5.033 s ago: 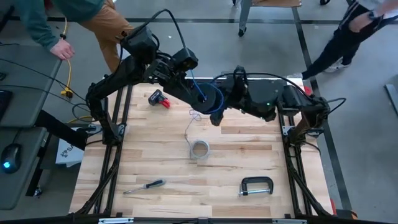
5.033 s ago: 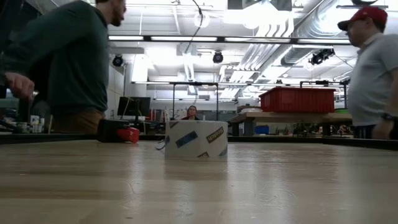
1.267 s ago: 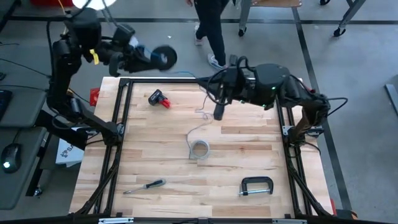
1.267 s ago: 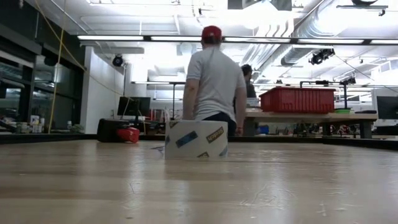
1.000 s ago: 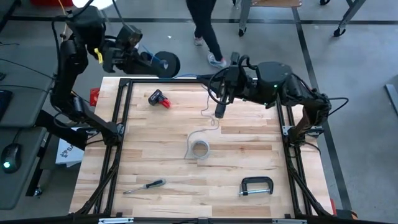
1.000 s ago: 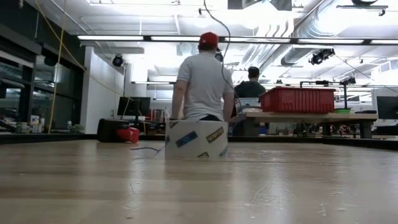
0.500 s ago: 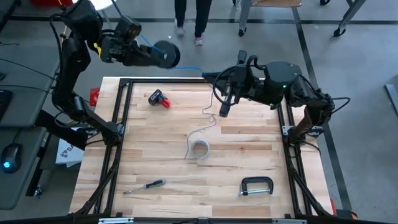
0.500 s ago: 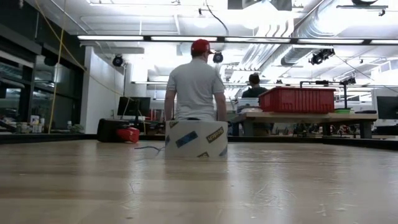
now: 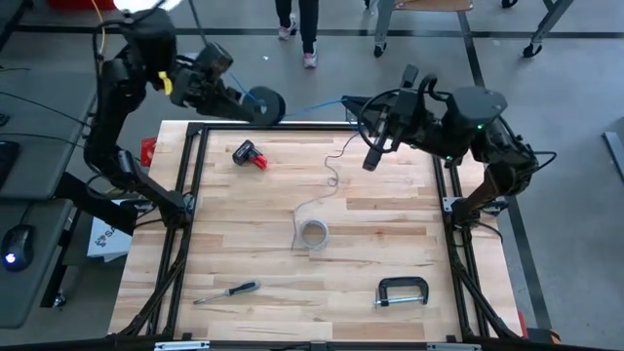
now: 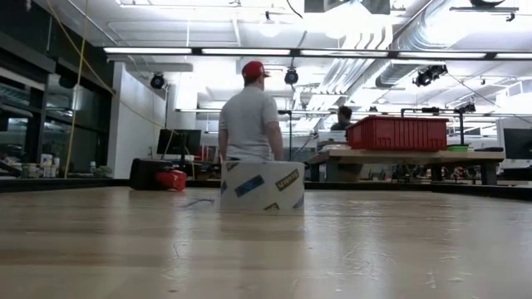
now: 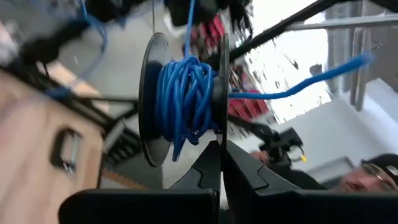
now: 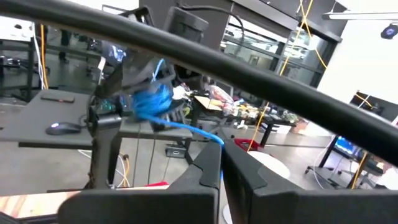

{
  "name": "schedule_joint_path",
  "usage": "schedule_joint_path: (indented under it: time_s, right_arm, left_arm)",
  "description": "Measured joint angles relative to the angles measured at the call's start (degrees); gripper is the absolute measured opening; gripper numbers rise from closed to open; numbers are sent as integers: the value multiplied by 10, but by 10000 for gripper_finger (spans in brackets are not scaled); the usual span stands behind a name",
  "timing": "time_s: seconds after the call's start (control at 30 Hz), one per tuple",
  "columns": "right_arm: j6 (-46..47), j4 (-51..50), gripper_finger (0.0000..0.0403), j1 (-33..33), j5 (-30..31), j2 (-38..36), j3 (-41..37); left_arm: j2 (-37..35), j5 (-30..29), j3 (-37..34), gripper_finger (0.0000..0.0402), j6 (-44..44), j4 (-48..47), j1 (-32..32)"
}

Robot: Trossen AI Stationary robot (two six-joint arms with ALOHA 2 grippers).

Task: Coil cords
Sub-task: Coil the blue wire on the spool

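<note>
**Blue cord stretched between spool and right gripper**

A black spool wound with blue cord is held by the left gripper at the upper left of the high view, just beyond the far edge of the wooden table. In the left wrist view the fingers are seen pressed together on the spool's lower rim, the spool axis lying roughly level.

From the spool a free run of the blue cord is carried across the upper middle of the high view to the right gripper, raised over the table's upper right. In the right wrist view the fingers are shut on the cord partway along. The line appears to be kept taut in the air so that turns can be laid onto the spool without tangling.

The blue cord's tail is left lying loose on the table at the centre, running down to a roll of tape. It runs up to the right gripper.

Elsewhere on the table a red-and-black tool, a screwdriver and a C-clamp are noted, well apart from the work.
</note>
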Motion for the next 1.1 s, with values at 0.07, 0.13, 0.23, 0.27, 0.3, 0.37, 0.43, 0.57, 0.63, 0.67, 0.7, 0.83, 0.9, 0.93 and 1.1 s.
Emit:
schedule_joint_path:
  time_s: [0.07,0.13,0.23,0.27,0.3,0.37,0.43,0.57,0.63,0.67,0.7,0.83,0.9,0.93,1.1]
  right_arm:
    - [0,1,0,0,0,2,0]
    - [-4,4,0,-3,-1,3,0]
    - [-9,16,0,-9,-5,6,0]
    - [-9,22,0,-11,-11,8,0]
    - [-9,31,0,-15,-21,10,0]
    - [-9,44,0,-21,-35,15,0]
    - [-6,58,0,-29,-48,24,0]
    - [5,89,0,-42,-84,45,1]
    - [13,107,0,-44,-96,55,1]
    - [20,118,0,-44,-106,59,1]
    - [27,130,0,-44,-120,63,1]
    - [62,150,0,-44,-166,73,1]
    - [84,151,0,-44,-181,77,1]
    - [93,153,0,-43,-187,79,1]
    - [123,191,0,-43,-219,86,2]
  left_arm:
    - [9,11,0,0,-7,-13,-14]
    - [20,23,0,0,-11,-14,-30]
    - [40,48,0,0,-23,-8,-56]
    - [49,56,0,0,-26,-2,-65]
    - [57,65,0,0,-33,8,-74]
    - [77,87,0,0,-58,44,-92]
    - [93,110,0,0,-91,105,-110]
    - [125,150,0,0,-197,303,-138]
    - [138,158,0,0,-256,401,-148]
    - [142,158,0,0,-279,436,-151]
    - [146,159,0,0,-298,465,-154]
    - [153,160,0,0,-308,531,-158]
    - [153,152,0,0,-290,561,-157]
    - [153,143,0,0,-278,576,-157]
    - [153,127,0,0,-198,644,-158]
